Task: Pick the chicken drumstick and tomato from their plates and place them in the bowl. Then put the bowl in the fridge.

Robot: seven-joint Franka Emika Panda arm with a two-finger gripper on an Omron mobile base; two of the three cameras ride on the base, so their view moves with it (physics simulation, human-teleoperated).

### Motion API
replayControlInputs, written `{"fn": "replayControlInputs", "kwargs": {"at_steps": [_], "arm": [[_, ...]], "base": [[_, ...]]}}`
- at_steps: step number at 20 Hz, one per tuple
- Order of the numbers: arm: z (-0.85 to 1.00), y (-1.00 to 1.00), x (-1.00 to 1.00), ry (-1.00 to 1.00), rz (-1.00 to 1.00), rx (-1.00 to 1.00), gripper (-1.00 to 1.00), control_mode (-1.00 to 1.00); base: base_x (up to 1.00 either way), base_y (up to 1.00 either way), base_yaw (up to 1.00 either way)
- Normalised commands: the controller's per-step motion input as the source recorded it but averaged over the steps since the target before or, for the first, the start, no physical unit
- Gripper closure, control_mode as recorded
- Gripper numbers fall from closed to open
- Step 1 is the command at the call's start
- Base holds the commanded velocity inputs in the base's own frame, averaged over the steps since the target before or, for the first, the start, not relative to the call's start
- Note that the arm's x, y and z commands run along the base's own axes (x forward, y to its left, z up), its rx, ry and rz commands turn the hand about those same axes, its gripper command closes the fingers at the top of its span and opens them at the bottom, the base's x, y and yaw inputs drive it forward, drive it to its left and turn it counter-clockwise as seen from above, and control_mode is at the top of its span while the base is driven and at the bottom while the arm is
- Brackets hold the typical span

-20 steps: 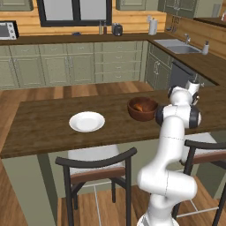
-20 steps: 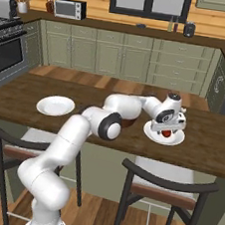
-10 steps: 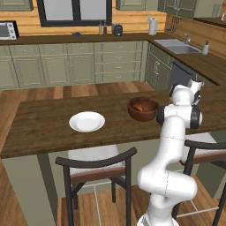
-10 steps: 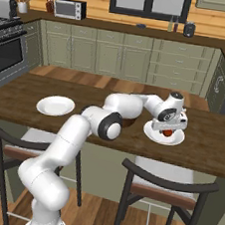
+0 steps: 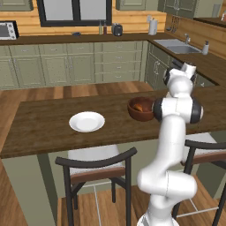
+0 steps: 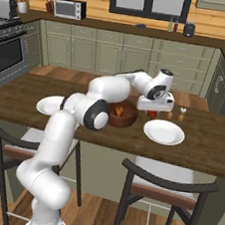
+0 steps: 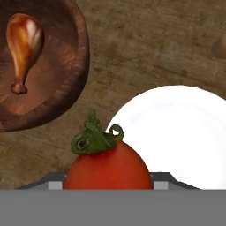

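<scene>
gripper (image 6: pixel 153 113): partly closed, clamped on tomato (image 7: pixel 108 165), lifted off the counter
tomato: between the jaws, green stem facing the hand camera
plate (image 7: pixel 176 132): below hand, bare
bowl (image 7: pixel 66 66): beside hand, chicken drumstick (image 7: pixel 23 46) inside

Bare counter (image 7: pixel 145 53) lies between gripper (image 6: pixel 153 113) and bowl (image 7: pixel 75 84); only the bowl's thick wall rises there.

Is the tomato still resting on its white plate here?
Apart. In the right base view the tomato hangs under the tool, above the plate; the hand view shows it off the plate's rim.
</scene>
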Motion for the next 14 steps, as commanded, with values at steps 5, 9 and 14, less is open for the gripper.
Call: {"fn": "replayControlInputs", "kwargs": {"at_steps": [5,9,14], "arm": [[0.27,1.00,0.16,0.00,0.00,0.02,1.00,-1.00],[-0.07,1.00,0.20,0.00,-0.02,0.01,1.00,-1.00],[-0.19,0.63,0.50,0.00,-0.04,0.00,1.00,-1.00]], "base": [[0.00,0.00,0.00],[0.00,0.00,0.00],[0.00,0.00,0.00]]}}
